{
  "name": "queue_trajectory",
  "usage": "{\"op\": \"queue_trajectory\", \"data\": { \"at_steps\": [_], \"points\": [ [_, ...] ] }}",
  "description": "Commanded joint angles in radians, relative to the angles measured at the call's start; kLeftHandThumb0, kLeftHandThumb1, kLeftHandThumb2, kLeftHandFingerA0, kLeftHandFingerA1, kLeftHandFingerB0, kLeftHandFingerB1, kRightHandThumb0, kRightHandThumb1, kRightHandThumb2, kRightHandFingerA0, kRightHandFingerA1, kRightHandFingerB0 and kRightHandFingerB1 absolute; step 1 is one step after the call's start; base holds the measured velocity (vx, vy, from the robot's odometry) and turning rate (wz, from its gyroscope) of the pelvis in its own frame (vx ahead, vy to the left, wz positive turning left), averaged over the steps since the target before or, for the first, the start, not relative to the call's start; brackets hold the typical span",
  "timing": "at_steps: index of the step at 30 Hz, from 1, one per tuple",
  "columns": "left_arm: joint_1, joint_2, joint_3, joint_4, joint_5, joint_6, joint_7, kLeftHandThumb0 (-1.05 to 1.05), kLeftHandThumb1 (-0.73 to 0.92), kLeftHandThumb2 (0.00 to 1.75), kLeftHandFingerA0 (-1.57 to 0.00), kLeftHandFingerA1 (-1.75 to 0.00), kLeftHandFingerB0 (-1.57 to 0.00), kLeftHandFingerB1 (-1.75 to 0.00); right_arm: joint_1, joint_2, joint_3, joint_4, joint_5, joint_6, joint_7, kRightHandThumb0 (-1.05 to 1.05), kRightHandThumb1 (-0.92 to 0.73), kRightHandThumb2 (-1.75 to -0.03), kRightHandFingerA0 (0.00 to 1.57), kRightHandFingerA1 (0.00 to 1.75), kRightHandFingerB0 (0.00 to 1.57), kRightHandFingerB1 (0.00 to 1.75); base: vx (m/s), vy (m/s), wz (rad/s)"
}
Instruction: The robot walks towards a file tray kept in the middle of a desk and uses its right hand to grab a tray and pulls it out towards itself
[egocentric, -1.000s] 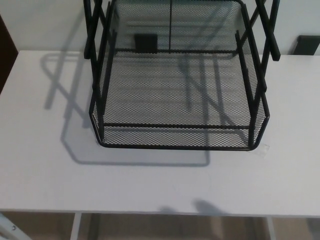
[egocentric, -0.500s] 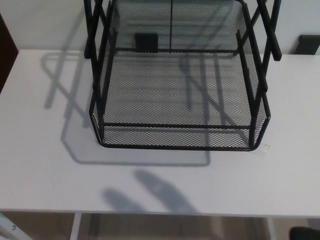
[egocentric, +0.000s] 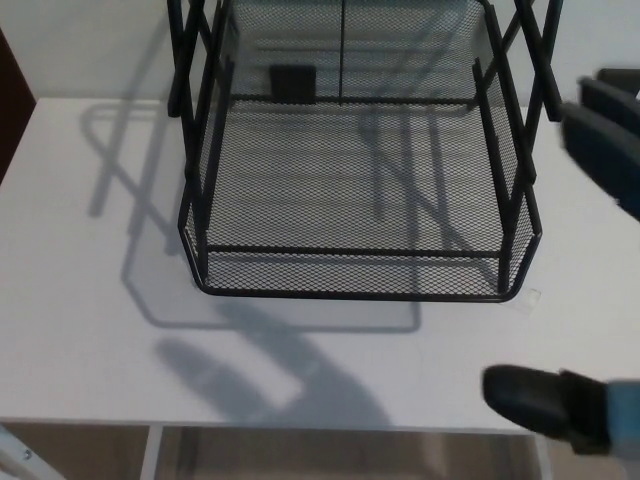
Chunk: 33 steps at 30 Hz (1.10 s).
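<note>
no brand, label or writing can be read anywhere in the head view. the file tray (egocentric: 355, 190) is black wire mesh on a black metal frame, and it sits in the middle of the white counter (egocentric: 90, 340), running back to the far edge, where its upper part is cut off by the top of the picture. its bottom tray (egocentric: 350, 270) has a fine diamond-pattern mesh floor and low mesh walls, rounded front corners and a thin bar across the front; that front rim lies well short of the near edge of the counter. slanted black rods rise at both sides of the frame, ending in blunt tips. a small dark rectangle (egocentric: 292, 82) shows through the mesh at the back, too unclear to identify. the counter is smooth and matt, with the stand's grey shadow spread over its left half and a broad, finger-shaped shadow near the near edge. the right hand (egocentric: 600, 250) comes in at the right edge, blurred and partly cut off: a thick black thumb (egocentric: 530, 395) lies low over the near right part of the counter, and two dark fingers (egocentric: 610, 135) hang higher, just beside the tray's right wall without touching it. thumb and fingers stand wide apart and hold nothing. the left hand does not show. a strip of floor and a pale counter leg (egocentric: 152, 455) show below the near edge.
</note>
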Motion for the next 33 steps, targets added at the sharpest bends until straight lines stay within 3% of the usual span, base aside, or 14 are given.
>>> {"op": "queue_trajectory", "data": {
  "at_steps": [1,8,10,12,13,16,17,18,20,21,26,30,31,33],
  "points": [
    [0.008,0.054,-0.019,-0.061,0.048,-0.012,-0.012,-0.39,0.60,0.71,-0.30,-0.45,-0.22,-0.39,-0.388,0.050,0.332,0.484,-1.025,0.416,0.180,-0.77,-0.46,-0.84,0.04,0.35,0.11,0.41,0.00,0.000,0.00],
    [0.002,0.056,-0.019,-0.066,0.042,-0.016,-0.020,-0.39,0.60,0.71,-0.29,-0.45,-0.20,-0.39,-0.435,0.053,0.384,0.596,-1.027,0.504,0.164,-0.75,-0.51,-0.56,0.02,0.36,0.14,0.34,0.00,0.000,0.00],
    [0.002,0.064,-0.023,-0.074,0.052,-0.027,-0.020,-0.40,0.61,0.71,-0.29,-0.46,-0.20,-0.39,-0.428,0.055,0.397,0.626,-1.004,0.527,0.139,-0.37,-0.18,-0.83,0.01,0.52,0.00,0.49,0.00,0.000,0.00],
    [-0.001,0.068,-0.027,-0.074,0.059,-0.028,-0.019,-0.41,0.61,0.72,-0.30,-0.45,-0.20,-0.39,-0.423,0.050,0.408,0.642,-1.001,0.541,0.128,-0.37,-0.18,-0.84,0.01,0.52,0.00,0.49,0.00,0.000,0.00],
    [0.002,0.071,-0.029,-0.088,0.067,-0.015,-0.015,-0.40,0.61,0.71,-0.30,-0.45,-0.20,-0.39,-0.417,0.047,0.415,0.646,-1.003,0.545,0.133,-0.76,-0.53,-0.57,0.07,0.33,0.14,0.31,0.00,0.000,0.00],
    [0.005,0.073,-0.028,-0.102,0.067,-0.005,-0.015,-0.40,0.61,0.71,-0.30,-0.45,-0.20,-0.39,-0.406,0.040,0.432,0.656,-1.006,0.559,0.142,-0.80,-0.54,-0.57,0.08,0.34,0.13,0.31,0.00,0.000,0.00],
    [0.003,0.071,-0.028,-0.098,0.066,-0.006,-0.015,-0.40,0.61,0.71,-0.30,-0.45,-0.20,-0.39,-0.402,0.036,0.441,0.665,-1.009,0.564,0.135,-0.73,-0.45,-0.86,0.00,0.41,0.07,0.42,0.00,0.000,0.00],
    [0.007,0.071,-0.028,-0.109,0.062,0.002,-0.020,-0.40,0.60,0.71,-0.30,-0.45,-0.20,-0.39,-0.391,0.029,0.448,0.666,-1.011,0.562,0.128,-0.39,-0.16,-0.84,0.00,0.51,0.00,0.49,0.00,0.000,0.00],
    [0.008,0.070,-0.028,-0.112,0.062,0.003,-0.020,-0.40,0.60,0.71,-0.30,-0.44,-0.20,-0.39,-0.369,0.025,0.461,0.670,-1.006,0.563,0.108,-0.39,-0.14,-0.83,0.00,0.52,0.00,0.49,0.00,0.000,0.00],
    [0.009,0.069,-0.028,-0.114,0.059,0.003,-0.022,-0.39,0.61,0.70,-0.29,-0.44,-0.20,-0.39,-0.360,0.026,0.468,0.668,-1.004,0.569,0.113,-0.79,-0.44,-0.81,0.05,0.32,0.06,0.39,0.00,0.000,0.00],
    [0.015,0.075,-0.028,-0.153,0.066,0.029,-0.021,-0.39,0.60,0.70,-0.29,-0.44,-0.20,-0.38,-0.326,0.042,0.488,0.657,-0.968,0.595,0.110,-0.63,-0.41,-0.53,0.03,0.30,0.14,0.31,0.00,0.000,0.00],
    [0.005,0.075,-0.027,-0.139,0.056,0.019,-0.033,-0.33,0.66,0.60,-0.34,-0.41,-0.21,-0.32,-0.328,0.037,0.510,0.661,-0.997,0.612,0.099,-0.50,-0.31,-0.79,0.00,0.33,0.08,0.46,0.00,0.000,0.00],
    [0.008,0.075,-0.026,-0.149,0.054,0.027,-0.034,-0.33,0.66,0.60,-0.33,-0.41,-0.20,-0.32,-0.330,0.037,0.514,0.662,-1.000,0.618,0.099,-0.65,-0.42,-0.53,0.04,0.30,0.11,0.31,0.00,0.000,0.00],
    [0.008,0.074,-0.026,-0.149,0.054,0.027,-0.033,-0.37,0.59,0.69,-0.29,-0.45,-0.18,-0.38,-0.330,0.039,0.521,0.665,-1.004,0.628,0.092,-0.67,-0.43,-0.53,0.02,0.31,0.09,0.31,0.00,0.000,0.00]
  ]
}}
